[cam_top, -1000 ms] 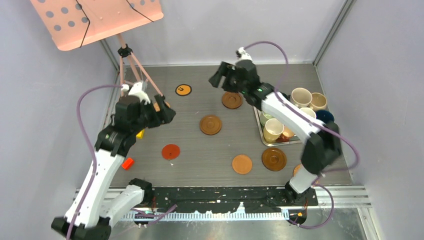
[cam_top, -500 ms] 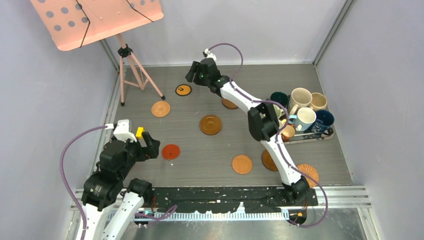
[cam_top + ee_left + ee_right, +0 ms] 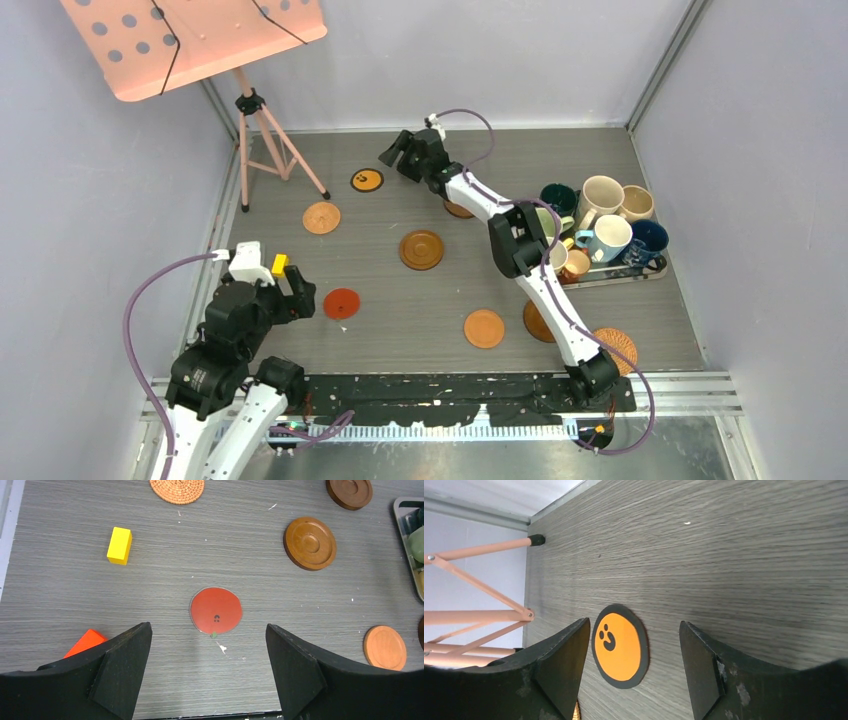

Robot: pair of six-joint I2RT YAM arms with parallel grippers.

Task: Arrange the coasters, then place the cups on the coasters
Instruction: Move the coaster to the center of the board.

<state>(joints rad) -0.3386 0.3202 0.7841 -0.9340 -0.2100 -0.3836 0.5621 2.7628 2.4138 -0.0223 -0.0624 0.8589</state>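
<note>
Coasters lie spread over the table: a black-and-orange one, a wicker one, a dark brown one, a red one and an orange-tan one. The cups stand bunched on the metal tray at the right. My left gripper hangs open above the table, just short of the red coaster. My right gripper, reached far back, is open with the black-and-orange coaster showing between its fingers.
A yellow block and an orange-red block lie at the left. A pink stand's legs rise at the back left. More coasters lie under and beside the right arm.
My left arm has pulled back from the wicker coaster to the front left, near the red coaster. My right arm has stretched from the far brown coaster toward the black-and-orange coaster.
</note>
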